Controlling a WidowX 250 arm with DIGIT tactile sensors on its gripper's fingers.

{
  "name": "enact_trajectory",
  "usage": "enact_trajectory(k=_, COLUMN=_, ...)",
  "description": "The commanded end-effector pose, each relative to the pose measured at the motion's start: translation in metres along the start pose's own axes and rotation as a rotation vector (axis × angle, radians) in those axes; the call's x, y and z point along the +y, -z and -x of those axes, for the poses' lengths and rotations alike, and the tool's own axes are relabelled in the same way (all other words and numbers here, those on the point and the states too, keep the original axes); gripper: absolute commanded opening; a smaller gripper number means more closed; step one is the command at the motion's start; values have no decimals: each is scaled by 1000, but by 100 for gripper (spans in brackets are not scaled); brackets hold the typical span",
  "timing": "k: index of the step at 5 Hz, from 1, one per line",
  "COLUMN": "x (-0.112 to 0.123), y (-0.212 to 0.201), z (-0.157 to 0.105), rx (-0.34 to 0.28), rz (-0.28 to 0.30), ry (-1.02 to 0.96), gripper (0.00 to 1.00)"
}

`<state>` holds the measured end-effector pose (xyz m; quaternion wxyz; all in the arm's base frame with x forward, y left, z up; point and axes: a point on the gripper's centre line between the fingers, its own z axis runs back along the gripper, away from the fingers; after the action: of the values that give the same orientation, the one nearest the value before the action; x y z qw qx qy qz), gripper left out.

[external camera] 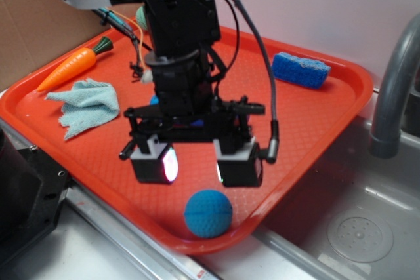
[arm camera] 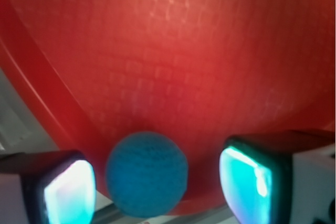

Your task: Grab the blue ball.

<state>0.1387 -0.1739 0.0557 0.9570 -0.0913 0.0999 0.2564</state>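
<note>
Black robot gripper (external camera: 195, 164) hangs over the orange plastic tray (external camera: 308, 116), its two fingers (external camera: 154, 162) spread apart and empty, glowing pads facing each other. The teal-blue bumpy ball (external camera: 208, 213) sits on the tray's near edge, right against the raised rim, just in front of and below the fingers. From the wrist view the ball (arm camera: 147, 174) lies between the two pads (arm camera: 68, 192), closer to one of them, not touching either.

Judgement: the approach is nearly lined up but not centred. A good grab would shift the fingers a little so the ball sits midway, then lower until the pads straddle its widest part before closing. The rim crowds one side; a finger coming down on it could tip the tray or nudge the ball away. It is round and free, so it will likely roll at a glancing touch.

Ball itself: even teal-blue, knit-like dimpled skin, a darker seam line across its middle. Looks soft, probably gives slightly under pressure.

Elsewhere on the tray, well clear: toy carrot (external camera: 73, 65), pale blue cloth (external camera: 88, 103), blue sponge (external camera: 300, 69).
</note>
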Motion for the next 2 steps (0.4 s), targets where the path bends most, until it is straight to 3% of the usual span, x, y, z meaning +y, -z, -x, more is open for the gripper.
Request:
enact_trajectory(k=1, x=-19, y=19, z=6, rx=56, rz=-22, ry=84, gripper=100)
enact_trajectory(k=2, x=-22, y=34, z=5, rx=62, rz=-50, ry=111, gripper=100)
